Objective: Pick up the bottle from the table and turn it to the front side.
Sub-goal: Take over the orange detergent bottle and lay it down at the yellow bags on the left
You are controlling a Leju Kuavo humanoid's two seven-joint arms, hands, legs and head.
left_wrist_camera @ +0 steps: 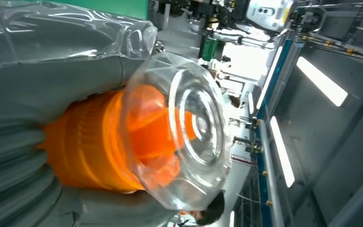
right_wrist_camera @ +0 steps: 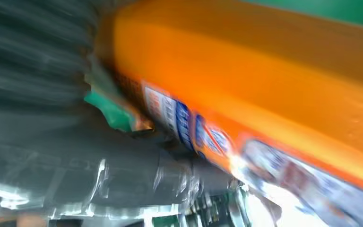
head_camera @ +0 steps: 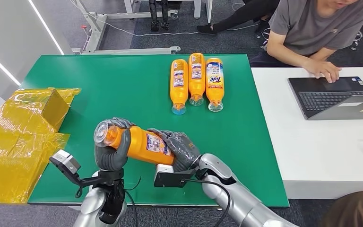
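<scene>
Orange bottle [head_camera: 139, 143] held tilted, cap end up, above the near edge of the green table [head_camera: 123, 90], left hand [head_camera: 113, 151] wrapped round its neck beside the clear cap [left_wrist_camera: 189, 127], right hand [head_camera: 179, 150] opening to let go of its base end; rigid glossy plastic, likely slippery and moderately heavy, best gripped mid-body.

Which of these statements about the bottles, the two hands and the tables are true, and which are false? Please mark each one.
1. Both hands hold one orange bottle. False: left hand holds it near the clear cap, right hand is letting go of the base.
2. Four bottles lie at the mat's far edge. False: three bottles lie there.
3. The held bottle stands upright on the green mat. False: it is tilted between the hands.
4. A laptop sits on the white table. True.
</scene>
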